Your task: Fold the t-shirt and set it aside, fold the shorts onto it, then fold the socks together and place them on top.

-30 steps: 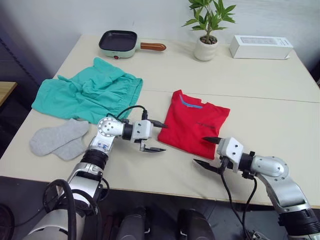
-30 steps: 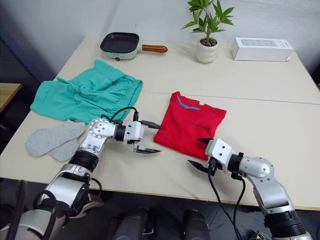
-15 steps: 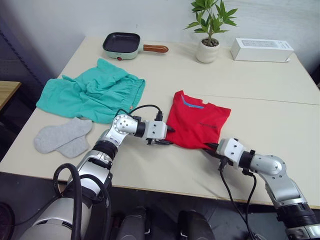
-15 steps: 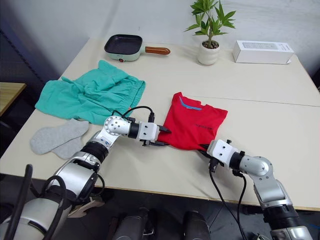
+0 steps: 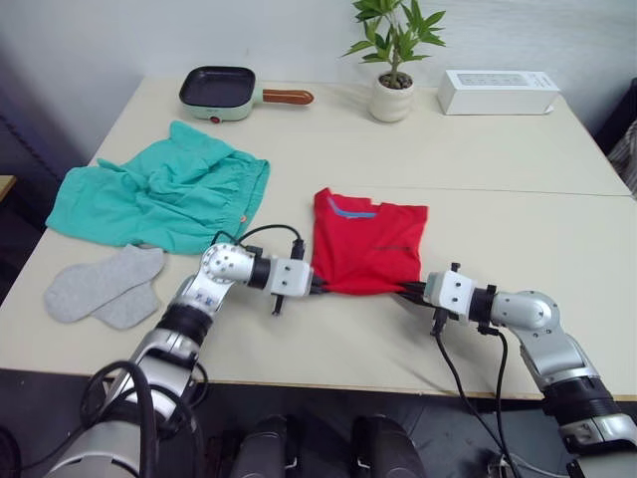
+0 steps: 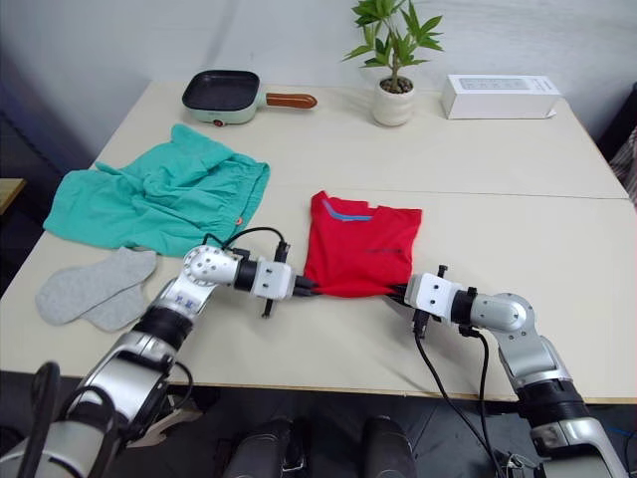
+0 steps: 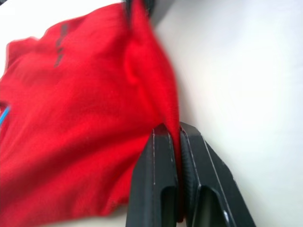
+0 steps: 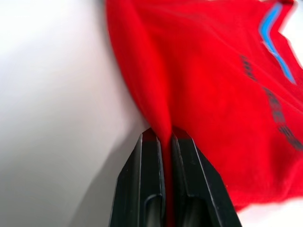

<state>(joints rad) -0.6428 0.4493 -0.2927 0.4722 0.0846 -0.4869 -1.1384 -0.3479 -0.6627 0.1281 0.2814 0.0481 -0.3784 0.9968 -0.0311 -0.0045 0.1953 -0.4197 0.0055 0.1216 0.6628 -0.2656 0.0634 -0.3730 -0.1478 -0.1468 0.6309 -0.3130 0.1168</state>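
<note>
Fingers of left gripper [image 5: 317, 286] and right gripper [image 5: 410, 290] clamp the t-shirt [image 5: 366, 244] near hem corners; collar lies far, long axis running away.

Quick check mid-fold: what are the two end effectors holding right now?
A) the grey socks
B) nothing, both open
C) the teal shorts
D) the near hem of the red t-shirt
D: the left end effector and right end effector are each shut on the near edge of the bright red cotton t-shirt.
</note>
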